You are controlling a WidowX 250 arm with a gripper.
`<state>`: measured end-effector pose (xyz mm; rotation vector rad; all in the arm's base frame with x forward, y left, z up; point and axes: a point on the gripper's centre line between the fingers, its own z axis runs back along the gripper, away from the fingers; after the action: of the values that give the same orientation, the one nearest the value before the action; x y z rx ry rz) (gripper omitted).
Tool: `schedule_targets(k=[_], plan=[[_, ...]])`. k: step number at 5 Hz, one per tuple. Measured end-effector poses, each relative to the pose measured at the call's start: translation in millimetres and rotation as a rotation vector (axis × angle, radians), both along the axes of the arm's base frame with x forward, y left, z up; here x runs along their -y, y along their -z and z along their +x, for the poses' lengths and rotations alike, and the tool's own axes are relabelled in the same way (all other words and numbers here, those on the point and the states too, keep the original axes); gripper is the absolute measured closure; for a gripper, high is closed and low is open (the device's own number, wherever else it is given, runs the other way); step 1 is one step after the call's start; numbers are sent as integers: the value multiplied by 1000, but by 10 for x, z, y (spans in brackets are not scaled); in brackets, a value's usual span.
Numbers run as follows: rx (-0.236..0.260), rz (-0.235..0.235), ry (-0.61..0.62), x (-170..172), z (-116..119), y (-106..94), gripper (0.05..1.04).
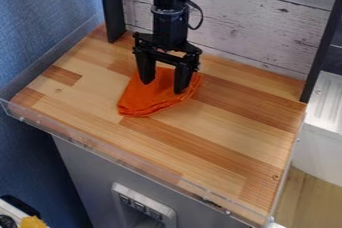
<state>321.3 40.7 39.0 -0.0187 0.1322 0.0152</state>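
1. Toward the back of a wooden work surface, left of its middle, an orange cloth is lying beneath a black two-finger gripper.
2. The cloth is showing a bright, even orange and a soft, matte face. It is lying folded, with layers stacking up along its front edge. Its outline is narrowing to a blunt corner at the front left and spreading wider toward the back right, where the edge is looking uneven.
3. The gripper is pointing down, its fingers standing open, one toward each side of the cloth, with orange fabric showing between them. Whether the tips are pressing on the cloth or hanging just over it is staying unclear.
4. The fingers and the gripper's body are hiding parts of the cloth's back half, so the full fold is being left hard to make out.
5. The black arm is coming down from the top edge, which is cutting off its upper part.
6. Behind, a whitish plank wall is standing; in the bottom left corner, a yellow object is being cut off by the frame.
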Motion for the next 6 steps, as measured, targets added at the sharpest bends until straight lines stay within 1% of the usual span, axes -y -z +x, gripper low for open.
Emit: schedule_targets(k=[1,2,3,4,6], plan=[[-18,-1,-16,39,-255,77,91],[42,9,-54,72,-530,-16,91],[103,25,-100,88,-703,5,91],[165,36,-146,92,-780,19,91],[227,43,-223,-38,-821,102,93]])
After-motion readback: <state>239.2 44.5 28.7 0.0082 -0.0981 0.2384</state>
